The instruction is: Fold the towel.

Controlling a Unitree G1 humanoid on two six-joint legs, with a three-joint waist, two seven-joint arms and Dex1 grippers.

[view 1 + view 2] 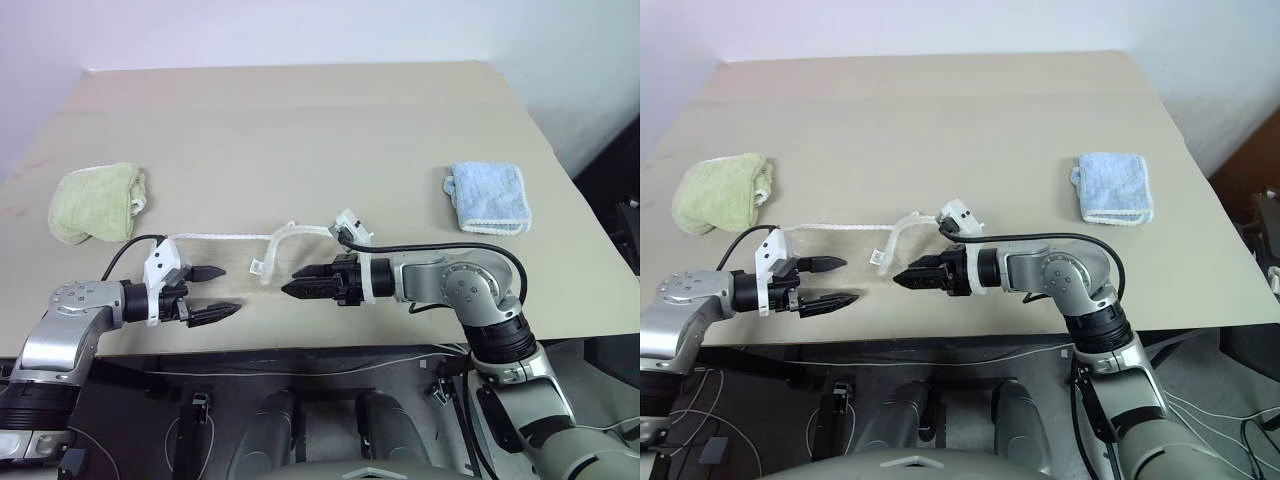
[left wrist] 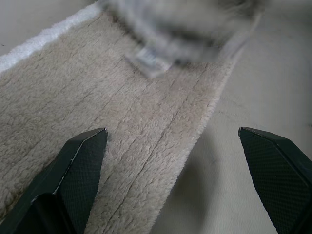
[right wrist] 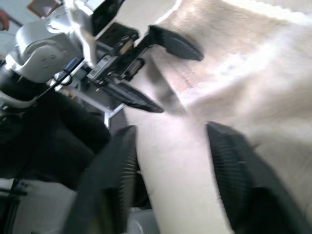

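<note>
Evidently, the beige-tan terry towel [image 2: 122, 136] was partly folded beneath both end effectors, its white-corded edge at twelve o'clock; left end effector [image 1: 214, 291] was open, right end effector [image 1: 288, 289] parted, empty.

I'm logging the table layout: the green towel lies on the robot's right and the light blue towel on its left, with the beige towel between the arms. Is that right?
Not quite: the sides are swapped. In the left eye view the green towel lies on the robot's left and the light blue towel on its right. The beige towel does lie between the arms.
</note>
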